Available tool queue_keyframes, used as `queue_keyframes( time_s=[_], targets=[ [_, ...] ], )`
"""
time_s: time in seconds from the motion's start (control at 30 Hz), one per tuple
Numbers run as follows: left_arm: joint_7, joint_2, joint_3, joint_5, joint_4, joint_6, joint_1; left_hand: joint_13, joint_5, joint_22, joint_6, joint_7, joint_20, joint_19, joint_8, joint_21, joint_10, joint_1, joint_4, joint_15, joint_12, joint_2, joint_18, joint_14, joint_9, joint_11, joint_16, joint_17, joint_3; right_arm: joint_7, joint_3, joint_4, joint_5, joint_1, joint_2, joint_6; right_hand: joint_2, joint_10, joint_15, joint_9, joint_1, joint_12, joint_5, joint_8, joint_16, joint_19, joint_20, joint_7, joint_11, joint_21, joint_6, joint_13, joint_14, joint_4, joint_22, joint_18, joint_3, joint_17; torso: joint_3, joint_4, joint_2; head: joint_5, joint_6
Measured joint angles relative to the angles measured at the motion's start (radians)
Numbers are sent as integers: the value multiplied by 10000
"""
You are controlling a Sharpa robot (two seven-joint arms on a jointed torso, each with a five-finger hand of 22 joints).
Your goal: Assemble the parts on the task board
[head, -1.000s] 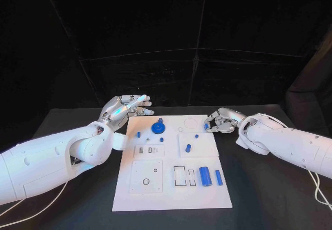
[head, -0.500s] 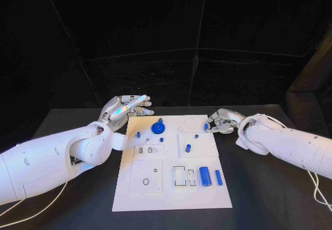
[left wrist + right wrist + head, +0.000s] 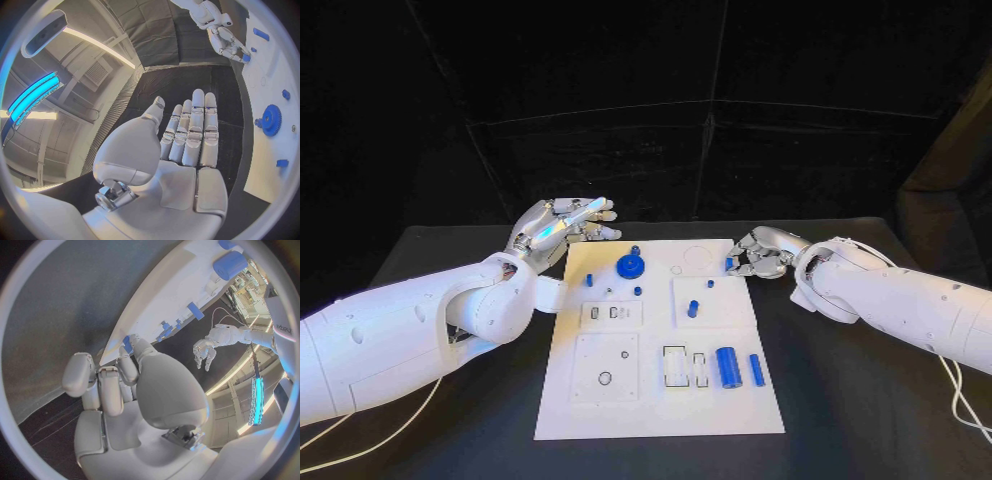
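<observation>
Task board (image 3: 661, 400) lies mid-table; blue gear (image 3: 630, 266) stands near its far edge, blue cylinder (image 3: 727, 365) lies near right. Right hand (image 3: 759, 253) pinches small blue part (image 3: 731, 263) at board's far-right edge. Left hand (image 3: 564, 222) beside far-left corner; its wrist view shows fingers (image 3: 195, 127) straight, holding nothing.

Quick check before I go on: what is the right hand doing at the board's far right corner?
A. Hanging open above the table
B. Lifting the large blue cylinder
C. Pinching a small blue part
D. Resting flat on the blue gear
C: the right hand has its fingers curled on a small blue part at the task board's edge.
</observation>
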Motion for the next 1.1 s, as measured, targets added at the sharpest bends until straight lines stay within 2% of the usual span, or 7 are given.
queue_keyframes(
  time_s=[0.1, 0.23, 0.37, 1.1],
  targets=[
    [-1, -3, 0, 0, 1, 3, 0, 0, 0, 0, 0, 0, 0, 0, 0, 0, 0, 0, 0, 0, 0, 0, 1, 0, 0, 0, 0, 0, 0, -36, -1, 0, -2, -4, 26, -25, -61, 0, 0, -25, -61, 0, 0, 0, 0, 0, 0, 0, 0, 0, 0, -30, 0, 0, 0, 1, 0, 0, 0, 4, 1, 4, 0],
    [-2, -7, 0, 0, 1, 7, 0, 0, 0, -1, 0, 0, 0, 0, 0, 0, 0, 0, 0, 0, 0, 0, 0, 0, 0, 0, 0, -1, 0, -83, -4, 0, -6, -11, 40, -50, -131, -41, 0, -88, -241, -108, 0, -147, 0, 0, 0, 75, 41, 0, -209, -141, 0, 67, -31, 1, -67, 0, 0, 4, 1, 5, -12],
    [-3, -14, 0, 0, 3, 11, 0, 0, 0, -10, 0, 0, 0, 0, 0, 0, 0, 0, 0, 0, -36, 0, 0, 0, 0, 0, 0, -1, 0, -129, -5, 5, -8, -14, 46, -68, -243, -109, 0, -127, -353, -183, 213, -232, 0, 0, 0, 113, 108, 0, -408, -232, 0, 76, -74, 0, -161, 0, 0, 4, 1, 12, -15],
    [-11, -22, 0, 0, -1, 36, 0, 0, 0, -8, 0, 0, 0, 0, 0, 0, 0, 0, 0, 0, -35, 0, 0, 0, 0, 0, 0, -3, 0, -212, -4, 12, -14, -23, 114, -138, -284, -109, 0, -134, -393, -183, 264, -231, 0, 0, 0, 128, 108, 0, -483, -246, 0, 99, -86, 0, -182, -1, 5, -4, 0, 8, -16]
  ],
)
